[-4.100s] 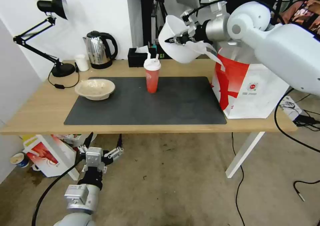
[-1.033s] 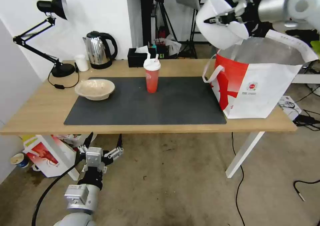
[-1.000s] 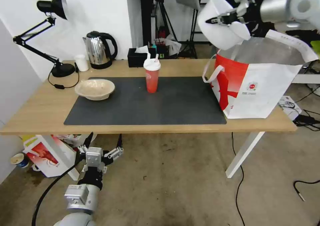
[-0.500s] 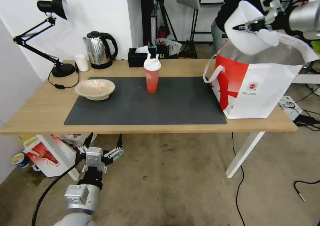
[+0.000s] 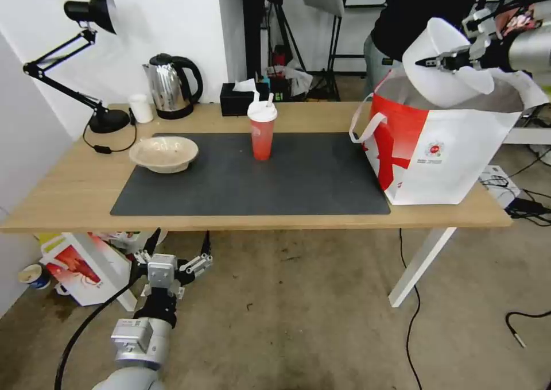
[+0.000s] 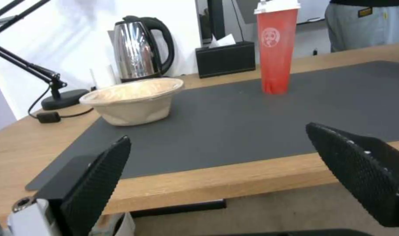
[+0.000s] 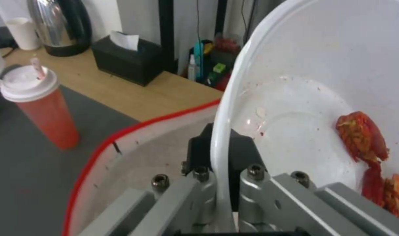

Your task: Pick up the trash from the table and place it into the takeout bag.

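Head view: the right gripper (image 5: 437, 62), jaws clamped on the rim of the white bowl (image 5: 445, 71), had carried it from above the mat to over the open mouth of the bag (image 5: 436, 149), arm reaching in from the right, bowl tilted. It was not yet released. The cup (image 5: 262, 128) and beige bowl (image 5: 164, 153) stood on the surface (image 5: 57, 200).

Left wrist view: the left gripper (image 6: 234, 164) was held in front of the surface edge, jaws spread, empty.

Right wrist view: the jaws pinched the bowl's rim; red scraps (image 7: 369, 147) lay inside.
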